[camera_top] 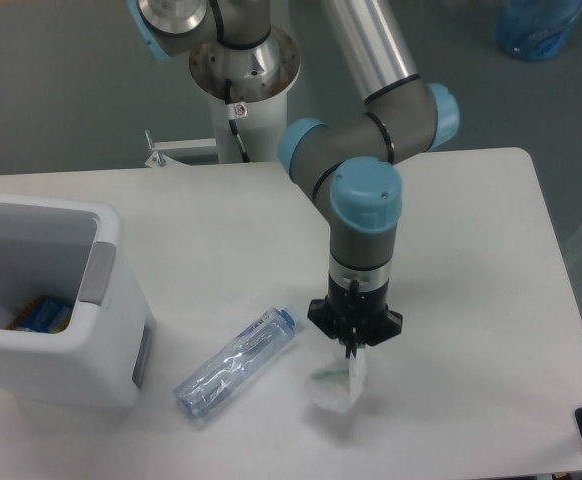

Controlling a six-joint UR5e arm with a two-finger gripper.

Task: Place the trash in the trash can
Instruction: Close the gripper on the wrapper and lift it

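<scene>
The gripper (354,352) is pinching the top of the white pouch (338,385), which is hanging just above the table (471,300), so neither item is binned yet. The water bottle (236,362) is lying on the table between the pouch and the trash can (66,300), waiting its turn

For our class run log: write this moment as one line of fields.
gripper: shut on pouch | pouch: hanging from fingers | bottle: lying on table | trash can: left, open
</scene>
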